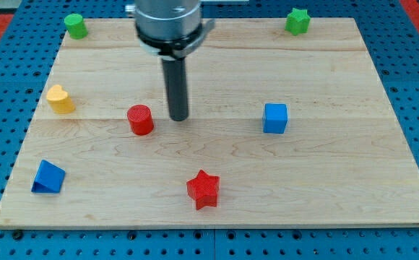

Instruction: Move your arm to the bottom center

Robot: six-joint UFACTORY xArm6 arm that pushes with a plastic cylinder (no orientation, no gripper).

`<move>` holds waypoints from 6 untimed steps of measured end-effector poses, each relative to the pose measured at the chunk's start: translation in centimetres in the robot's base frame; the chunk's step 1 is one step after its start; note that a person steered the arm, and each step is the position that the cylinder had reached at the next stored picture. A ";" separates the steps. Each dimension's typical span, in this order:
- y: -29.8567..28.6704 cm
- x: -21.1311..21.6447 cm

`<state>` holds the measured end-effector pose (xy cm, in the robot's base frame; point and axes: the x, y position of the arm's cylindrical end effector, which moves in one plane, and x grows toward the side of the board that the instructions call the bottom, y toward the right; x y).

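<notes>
Nearest the view's bottom, 1 red star (203,189) is sitting on the board (339,188), while my tip (178,118), a bare rod with no pincer to spread, is standing just beside the red cylinder (141,120), bottom center lying below and to the right of it.
</notes>
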<state>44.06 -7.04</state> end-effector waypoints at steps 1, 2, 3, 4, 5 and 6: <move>-3.0 2.7; -7.5 2.4; -10.1 2.4; -2.3 3.2; 10.9 7.8; 14.6 13.8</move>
